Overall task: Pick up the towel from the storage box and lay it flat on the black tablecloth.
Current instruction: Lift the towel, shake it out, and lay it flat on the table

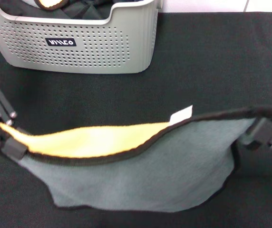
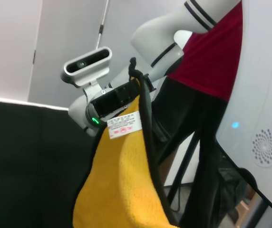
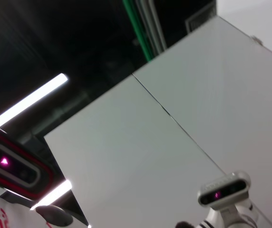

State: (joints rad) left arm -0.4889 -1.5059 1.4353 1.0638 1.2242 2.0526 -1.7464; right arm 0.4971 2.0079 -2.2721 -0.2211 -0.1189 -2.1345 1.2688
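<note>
The towel hangs stretched between the two claws over the near part of the black tablecloth, its top edge sagging in a curve from left to right. Its grey-green face is turned toward the near side, and a strip of the bright yellow face shows along the folded-over upper left part, bordered by thin black edging. A small white tag sticks up near the middle of the top edge. The towel's lower edge drapes down close to the tablecloth. The left claw is clamped on the towel's left corner at the left edge of the scene, and the right claw pinches the right corner at the right edge. In the left wrist view the yellow face and the tag hang just before the camera, with the right claw farther off gripping the black edge. The storage box sits at the far left of the worktop, well apart from the towel, with another bunched yellow, dark-edged cloth inside it.
</note>
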